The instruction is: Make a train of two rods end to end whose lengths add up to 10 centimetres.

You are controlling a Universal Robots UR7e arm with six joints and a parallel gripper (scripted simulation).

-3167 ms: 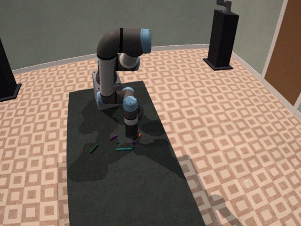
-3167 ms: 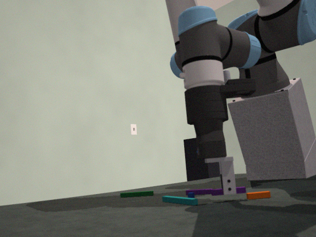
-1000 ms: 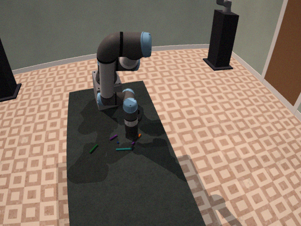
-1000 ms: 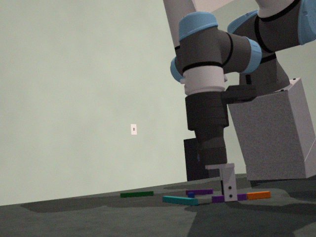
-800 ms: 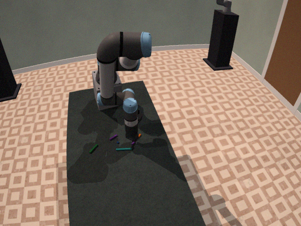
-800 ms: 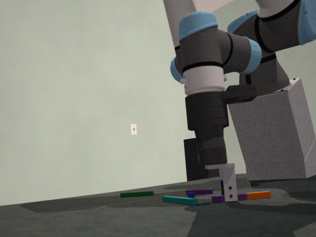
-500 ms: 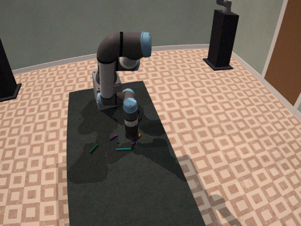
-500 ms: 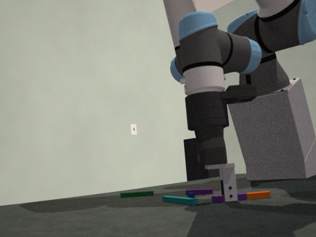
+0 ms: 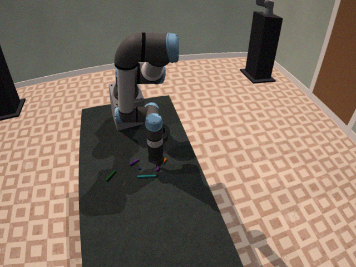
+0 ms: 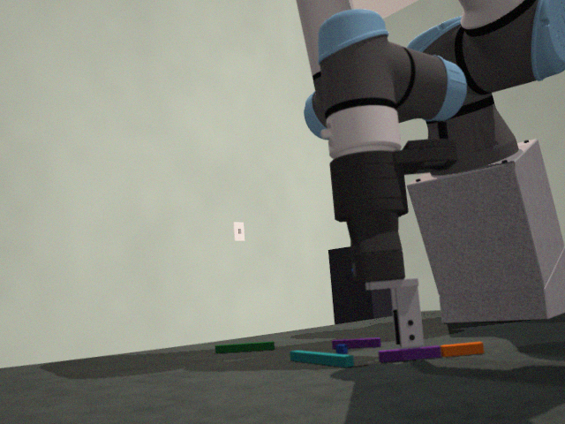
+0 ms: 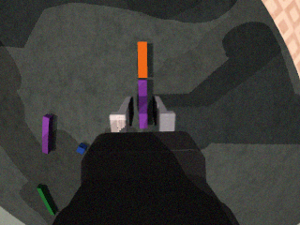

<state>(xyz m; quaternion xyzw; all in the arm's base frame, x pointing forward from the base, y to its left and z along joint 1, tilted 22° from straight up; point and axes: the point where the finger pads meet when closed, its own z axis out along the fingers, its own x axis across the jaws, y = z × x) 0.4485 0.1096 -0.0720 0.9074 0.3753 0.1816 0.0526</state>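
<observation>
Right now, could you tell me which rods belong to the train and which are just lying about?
In the train:
- purple rod under the open gripper
- orange rod, end to end with it

Lying about:
- second purple rod
- turquoise rod
- green rod
- blue rod

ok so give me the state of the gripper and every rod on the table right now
gripper: open, straddling the purple rod
purple rod: flat, end to end with orange
orange rod: flat, in line
second purple rod: flat, apart
turquoise rod: flat, apart
blue rod: apart
green rod: flat, apart
</observation>
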